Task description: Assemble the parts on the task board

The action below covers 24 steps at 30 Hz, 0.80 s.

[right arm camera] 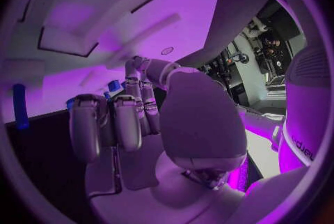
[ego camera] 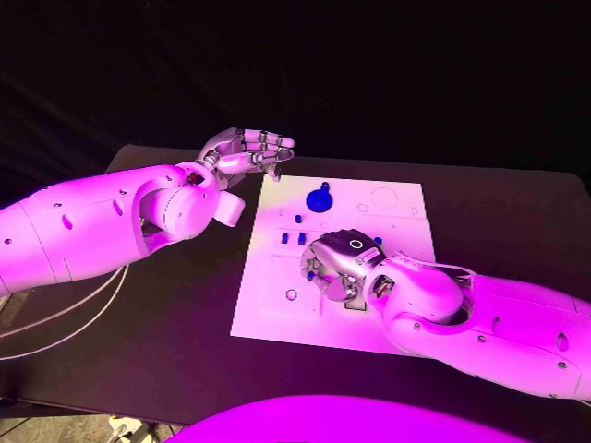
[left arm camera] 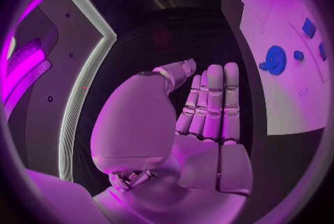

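On the flat white task board (ego camera: pixel 276 305), round toothed blue gear (ego camera: pixel 321 199); left hand (ego camera: pixel 247 150) empty, fingers (left arm camera: pixel 214 96) straight; right hand (ego camera: pixel 343 263) grip unclear.

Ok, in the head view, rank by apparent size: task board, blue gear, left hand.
1. task board
2. left hand, though it may sit nearer the camera
3. blue gear

Task board (ego camera: pixel 276 309): near-left portion lies bare. The right hand (ego camera: pixel 338 266) sits low over the board's middle, leaving the small blue pegs (ego camera: pixel 293 237) beside it in view. The blue gear (ego camera: pixel 321 200) on the far part stands unobstructed from above. The left hand (ego camera: pixel 247 150) hovers off the board's far-left corner, fingers apart, leaving that edge open
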### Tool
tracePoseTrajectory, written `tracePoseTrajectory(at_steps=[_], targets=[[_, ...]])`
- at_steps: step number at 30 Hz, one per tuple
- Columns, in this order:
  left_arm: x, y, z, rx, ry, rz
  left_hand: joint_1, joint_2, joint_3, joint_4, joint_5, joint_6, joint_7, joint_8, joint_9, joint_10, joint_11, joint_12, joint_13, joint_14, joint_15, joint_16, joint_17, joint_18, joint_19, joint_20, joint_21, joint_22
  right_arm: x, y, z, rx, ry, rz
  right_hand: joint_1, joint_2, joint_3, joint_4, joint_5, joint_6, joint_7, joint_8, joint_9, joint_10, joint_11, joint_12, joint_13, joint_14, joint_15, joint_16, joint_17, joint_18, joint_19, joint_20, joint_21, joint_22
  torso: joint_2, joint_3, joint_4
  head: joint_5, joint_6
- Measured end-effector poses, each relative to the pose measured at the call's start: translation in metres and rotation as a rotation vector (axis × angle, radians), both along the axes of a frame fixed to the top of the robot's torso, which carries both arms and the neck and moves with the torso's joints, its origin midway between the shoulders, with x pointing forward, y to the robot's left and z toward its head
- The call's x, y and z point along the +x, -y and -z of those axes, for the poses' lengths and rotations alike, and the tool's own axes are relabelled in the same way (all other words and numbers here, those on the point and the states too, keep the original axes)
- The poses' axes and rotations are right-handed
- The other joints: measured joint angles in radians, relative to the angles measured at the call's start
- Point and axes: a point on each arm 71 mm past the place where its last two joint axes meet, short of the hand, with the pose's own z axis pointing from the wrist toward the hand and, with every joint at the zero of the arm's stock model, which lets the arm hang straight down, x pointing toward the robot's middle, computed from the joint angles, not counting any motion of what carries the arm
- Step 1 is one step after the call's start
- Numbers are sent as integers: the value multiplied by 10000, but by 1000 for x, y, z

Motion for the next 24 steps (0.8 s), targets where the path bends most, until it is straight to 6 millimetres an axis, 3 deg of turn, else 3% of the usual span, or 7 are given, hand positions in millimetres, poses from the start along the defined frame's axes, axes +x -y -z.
tracePoseTrajectory(at_steps=[4, 10, 12, 14, 15, 20, 24], targets=[[0, 0, 0, 10, -23, 1, 0, 0, 0, 0, 0, 0, 0, 0, 0, 0, 0, 0, 0, 0, 0, 0, 0, 0, 0, 0, 0, 0, 0, 0, 0, -1, 17, 10, -265, -28, -27, -28, 1, -191, 116, -72, 2, 27, -40, -215, -45, 0, 0, 0, 0, -1, 0, 0, -67, 4, 0, -1, -3, 4, -3], [0, -1, 0, 20, -52, 10, 0, 0, 0, 0, 0, -73, -1, 0, 0, 0, 0, 0, 0, 0, 0, 0, 0, 0, 0, 0, 0, -11, 0, 2, 2, 34, 6, 29, -806, -270, -104, -43, 24, -1087, 202, -679, -166, -857, 86, -599, -328, 5, 117, -290, -413, -1, -1, 112, -920, 8, 0, 5, -7, 7, 4], [0, -1, 1, 24, -63, 13, 0, 0, 0, 0, 0, -73, -1, 0, 1, -5, 0, 0, 0, 0, 0, 0, 0, 0, 0, 0, 0, -11, 0, 4, 2, 60, 9, 66, -863, -457, -138, -77, 167, -1434, 138, -911, -235, -1322, 199, -603, -444, 11, 235, -446, -661, 193, 1, 189, -1406, 8, -1, 6, -8, 7, 9], [0, -1, 1, 29, -72, 11, -28, 28, 0, 0, 0, -73, -1, 0, 1, -71, -2, 0, 1, 0, 0, 0, 0, -1, 0, 0, 0, -11, 1, 6, 1, 95, 24, 107, -850, -593, -247, -119, 273, -1821, -55, -1155, -303, -1719, 313, -556, -561, 8, 262, -547, -822, 236, 0, 255, -1779, 8, -1, 6, -9, -2, 1], [0, -1, 1, 31, -77, 10, -28, 28, 0, 0, 0, -73, -1, 0, 1, -71, -2, 0, 1, 0, 0, 0, 0, 0, 0, 0, 0, -10, 1, 7, 1, 114, 32, 126, -821, -622, -346, -138, 274, -1985, -51, -1257, -325, -1930, 352, -556, -625, 23, 297, -560, -888, 236, 1, 255, -1984, 7, -1, 10, -11, -8, -1], [0, -1, 1, 47, -111, 10, -40, 40, 0, 0, 0, -73, -1, 0, 1, -71, -2, 0, 1, 0, 0, 0, 1, 0, 0, 0, 0, -22, 1, 13, 0, 243, 86, 224, -799, -633, -872, -212, 273, -2233, -52, -1440, -347, -2611, 458, -474, -834, 9, 380, -690, -1116, 397, -72, 327, -2563, 7, -3, 12, -14, -35, 13], [0, -2, 1, 60, -141, 12, -40, 40, 1, 0, 0, -73, -1, 0, -8, -71, -2, 0, 1, 0, -1, 0, -5, 0, 1, -1, 0, -22, -1, 20, -2, 369, 114, 305, -685, -520, -1210, -226, 313, -2233, -52, -1448, -341, -2689, 465, -303, -895, -4, 393, -714, -1184, 397, -72, 327, -2694, 6, -5, 12, -13, -75, 44]])
